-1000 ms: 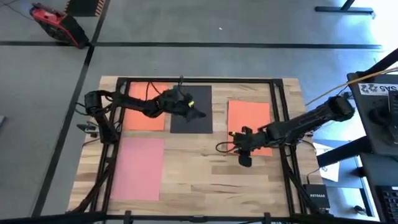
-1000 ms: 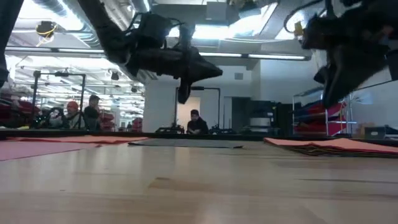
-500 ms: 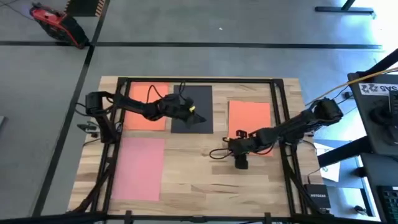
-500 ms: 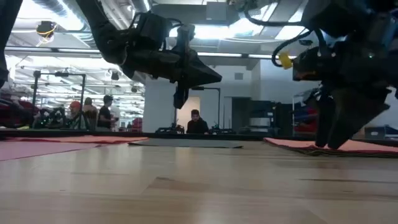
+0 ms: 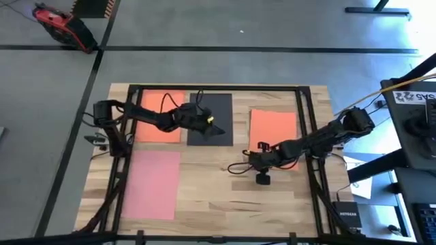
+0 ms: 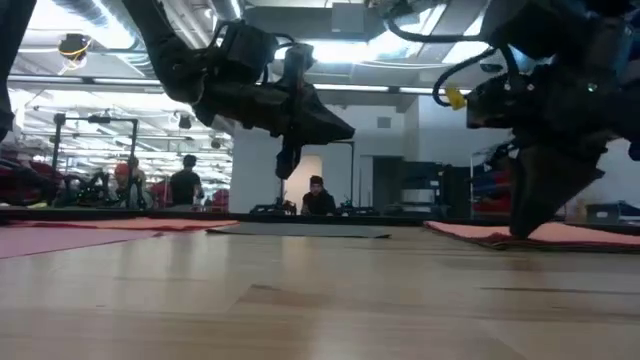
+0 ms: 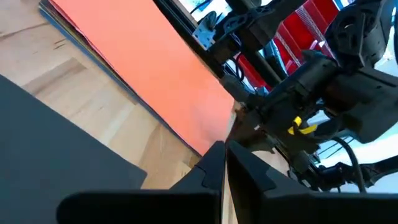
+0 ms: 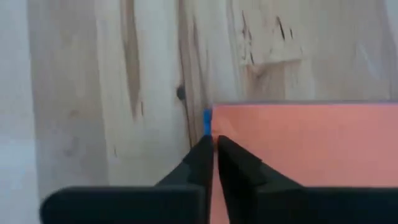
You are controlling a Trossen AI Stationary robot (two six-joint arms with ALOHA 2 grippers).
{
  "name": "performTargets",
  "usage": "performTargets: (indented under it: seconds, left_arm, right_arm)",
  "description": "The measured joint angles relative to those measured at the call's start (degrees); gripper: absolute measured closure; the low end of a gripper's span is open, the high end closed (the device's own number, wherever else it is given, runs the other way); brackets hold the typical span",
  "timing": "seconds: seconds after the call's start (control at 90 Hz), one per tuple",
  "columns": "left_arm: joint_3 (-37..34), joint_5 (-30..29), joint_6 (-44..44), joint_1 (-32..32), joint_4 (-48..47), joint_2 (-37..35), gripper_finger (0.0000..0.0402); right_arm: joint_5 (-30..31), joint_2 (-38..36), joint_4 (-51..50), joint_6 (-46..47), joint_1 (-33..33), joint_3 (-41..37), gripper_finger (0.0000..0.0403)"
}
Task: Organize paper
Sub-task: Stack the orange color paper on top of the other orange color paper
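Right gripper (image 8: 213,144) — clenched at orange paper (image 8: 305,143) corner | left gripper (image 7: 224,149) — clenched, empty

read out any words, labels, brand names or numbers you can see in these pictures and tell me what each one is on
"NETGEAR": on the small black box at the table's near right corner, high view; small, so this reading is tentative.
White label on the equipment right of the table, high view: dark print, too small to read.
The paper sheets carry no print, and no other text shows in the low or wrist views.
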Motion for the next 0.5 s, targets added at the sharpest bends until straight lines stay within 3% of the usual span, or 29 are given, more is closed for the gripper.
performTargets:
  seconds: [0.5]
  left_arm:
    - [0.00, 0.85, 1.24, 0.00, 0.16, -0.17, 0.0402]
  right_arm:
    - [1.19, -0.43, -0.68, 1.74, 0.00, 3.63, 0.0392]
